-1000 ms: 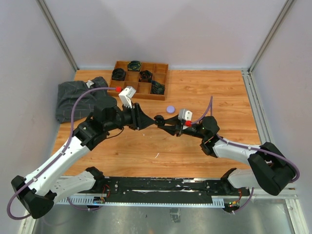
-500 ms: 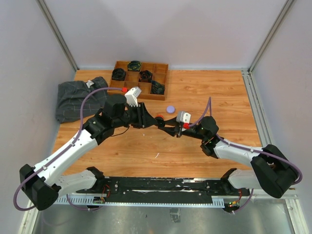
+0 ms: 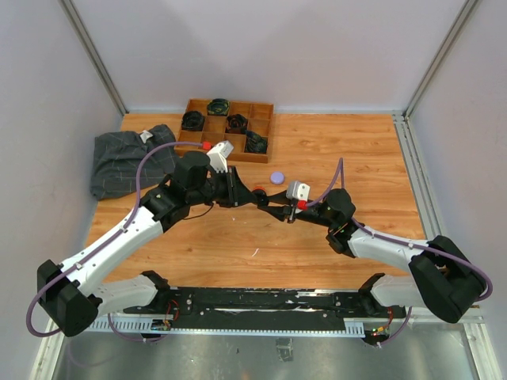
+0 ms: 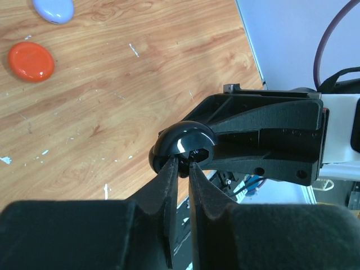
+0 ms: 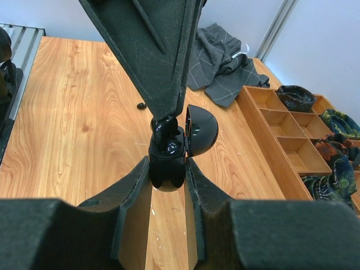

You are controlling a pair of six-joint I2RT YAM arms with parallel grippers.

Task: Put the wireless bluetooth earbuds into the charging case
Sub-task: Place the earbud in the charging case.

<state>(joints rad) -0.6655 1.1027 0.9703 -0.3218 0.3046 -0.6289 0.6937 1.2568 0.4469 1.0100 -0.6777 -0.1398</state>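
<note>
My right gripper [image 5: 169, 169] is shut on a black charging case [image 5: 167, 166], held above the table with its domed lid [image 5: 202, 130] hinged open. My left gripper [image 4: 183, 164] is shut on a black earbud [image 5: 164, 128] and presses it into the case's open top. In the left wrist view the case [image 4: 183, 142] sits right at my fingertips, with the right gripper's fingers [image 4: 264, 132] behind it. From the top the two grippers meet at the case [image 3: 258, 195] at mid table. A second small black earbud [image 5: 141, 105] lies on the wood.
A lilac puck case [image 3: 276, 177] lies behind the grippers, and an orange puck case [image 4: 31, 61] lies near it. A wooden compartment tray [image 3: 230, 142] with dark coiled items stands at the back. A grey cloth [image 3: 127, 158] lies at the back left.
My left arm has moved right and brought its fingertips up to the case. The right gripper has stayed almost still, holding the case.
</note>
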